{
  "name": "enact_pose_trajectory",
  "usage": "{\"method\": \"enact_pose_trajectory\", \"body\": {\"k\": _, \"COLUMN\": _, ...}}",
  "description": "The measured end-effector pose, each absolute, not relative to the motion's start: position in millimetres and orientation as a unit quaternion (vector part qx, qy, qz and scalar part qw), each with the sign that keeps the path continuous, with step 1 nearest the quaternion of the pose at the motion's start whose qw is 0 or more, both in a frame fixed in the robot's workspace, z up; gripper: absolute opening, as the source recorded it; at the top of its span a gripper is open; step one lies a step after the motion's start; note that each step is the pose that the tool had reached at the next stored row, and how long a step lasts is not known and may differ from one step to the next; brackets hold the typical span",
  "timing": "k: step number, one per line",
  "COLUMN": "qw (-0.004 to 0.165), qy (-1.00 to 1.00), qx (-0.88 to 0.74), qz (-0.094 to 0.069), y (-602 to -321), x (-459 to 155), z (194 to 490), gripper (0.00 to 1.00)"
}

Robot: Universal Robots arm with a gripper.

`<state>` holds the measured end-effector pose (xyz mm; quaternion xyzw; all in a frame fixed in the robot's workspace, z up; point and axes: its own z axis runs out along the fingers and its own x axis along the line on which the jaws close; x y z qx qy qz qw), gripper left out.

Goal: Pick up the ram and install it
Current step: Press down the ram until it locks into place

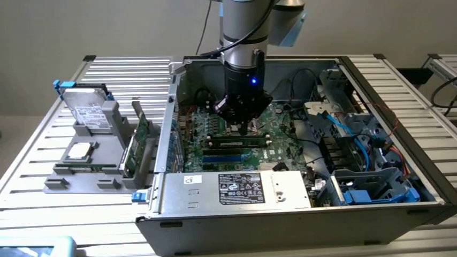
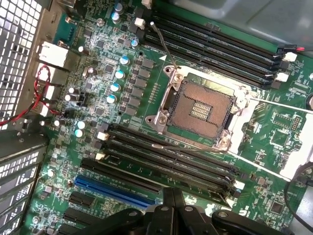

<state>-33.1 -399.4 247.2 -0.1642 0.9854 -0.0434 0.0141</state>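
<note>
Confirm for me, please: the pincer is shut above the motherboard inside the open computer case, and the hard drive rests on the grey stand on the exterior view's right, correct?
Not quite. The hard drive rests on the grey stand on the exterior view's left, outside the case. The rest holds: the pincer is shut above the motherboard inside the open computer case, as the exterior view shows.

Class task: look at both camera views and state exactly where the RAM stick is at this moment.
In the exterior view the ram lies along a black memory slot on the motherboard inside the open computer case, directly under the shut gripper.
</note>
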Motion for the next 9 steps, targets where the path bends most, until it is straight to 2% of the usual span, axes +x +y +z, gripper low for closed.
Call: {"method": "enact_pose_trajectory", "body": {"k": 9, "qw": 0.012, "qy": 0.992, "qx": -0.115, "qz": -0.044, "y": -399.4, "x": -33.1, "z": 247.3, "gripper": 0.11}}
